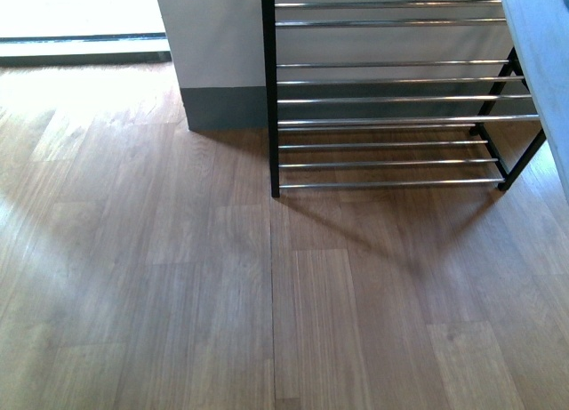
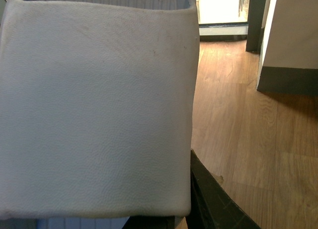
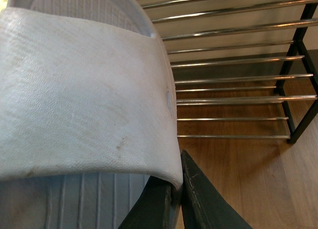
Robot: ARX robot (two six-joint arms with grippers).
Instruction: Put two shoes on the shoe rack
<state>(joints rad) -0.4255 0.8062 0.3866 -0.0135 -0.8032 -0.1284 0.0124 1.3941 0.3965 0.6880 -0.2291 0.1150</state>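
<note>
2 shoes are lifted and 0 lie on the shoe rack (image 1: 269, 90), so you are about halfway: the picking is done and the placing is left. Every rod that shows is bare.

Your left pincer (image 2: 191, 209) is, as far as I can judge, clenched on the left slide (image 2: 94, 110). 2 dark fingers show, 1 mostly hidden, pressed against the slide's side edge, and the slide hangs well above the floor (image 1: 178, 294). Your right pincer (image 3: 176, 204) grasps the right slide (image 3: 79, 95), with 2 dark fingers pinching its side wall. The rack stands near, ahead of the right pincer and beyond the slide. Ahead of the left pincer you see only floor and a wall (image 2: 293, 30) corner, no rack.

Both slides are pale blue-white foam. Each has 1 broad strap with a fine, leather-like grain and a few small brownish marks, and the footbed is ribbed. I expect the foam to yield a little under the fingers.

The rack has black metal side frames and thin, shiny chrome rods with open gaps between them. In my judgement each sole must rest across at least 2 rods, or it can tip through.
</note>
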